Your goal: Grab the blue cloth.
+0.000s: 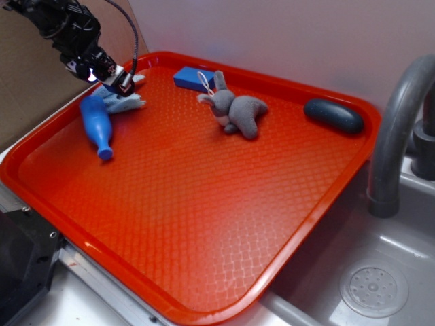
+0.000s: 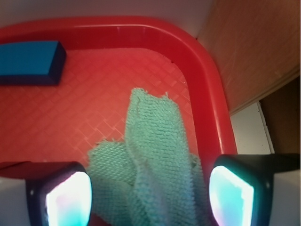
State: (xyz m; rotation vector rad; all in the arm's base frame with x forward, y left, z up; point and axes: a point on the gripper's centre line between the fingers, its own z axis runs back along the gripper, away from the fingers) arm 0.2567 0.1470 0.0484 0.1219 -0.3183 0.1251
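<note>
Jaws astride blue cloth [image 2: 150,165], bottle [image 1: 96,125] beside

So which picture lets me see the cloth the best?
The wrist view. The blue cloth fills the middle there, lying between the open gripper's fingers, weave and frayed edges clear. In the exterior view the cloth is small, partly hidden under the gripper, beside the blue bottle.
</note>
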